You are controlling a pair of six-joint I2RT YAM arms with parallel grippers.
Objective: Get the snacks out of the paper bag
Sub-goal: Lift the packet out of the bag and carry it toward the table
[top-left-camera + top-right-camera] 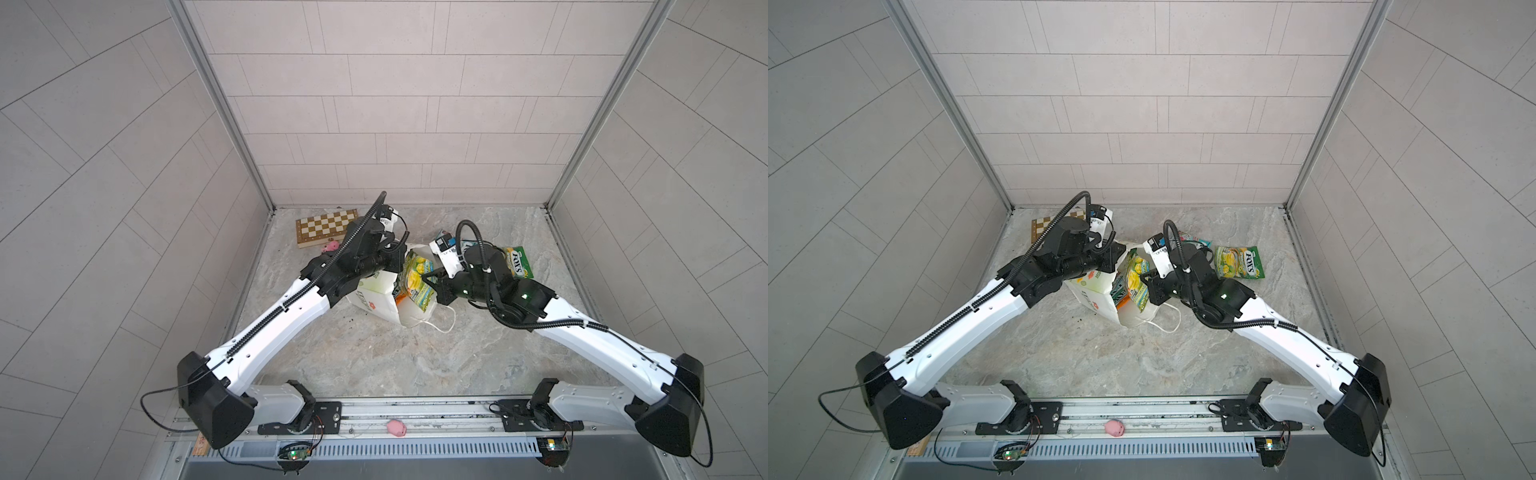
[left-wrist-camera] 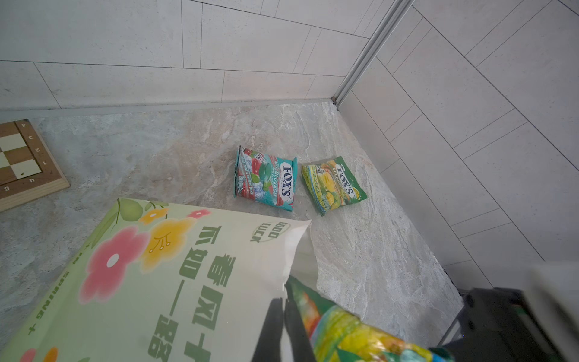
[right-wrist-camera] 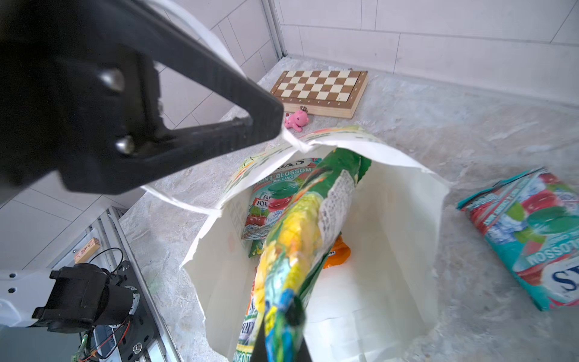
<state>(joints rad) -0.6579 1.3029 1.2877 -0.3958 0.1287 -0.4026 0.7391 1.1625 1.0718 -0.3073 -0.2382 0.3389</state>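
Glossy yellow-green rectangular candy packet [image 3: 300, 225], clamped between the right gripper [image 3: 282, 329] fingers, hangs partly inside the tall white paper bag [image 3: 391, 250], whose rim the left gripper [image 3: 277, 127] fingers pinch, probably to hold its mouth open.

The white paper carrier bag [image 1: 370, 299] leans open-mouthed, a glossy yellow-green packet [image 1: 415, 278] poking out. A teal-and-red packet [image 3: 275, 200] and orange packet [image 3: 340, 250] lie inside. A second teal-and-red packet [image 2: 266, 180] and second yellow-green packet [image 2: 333, 185] lie flat outside.
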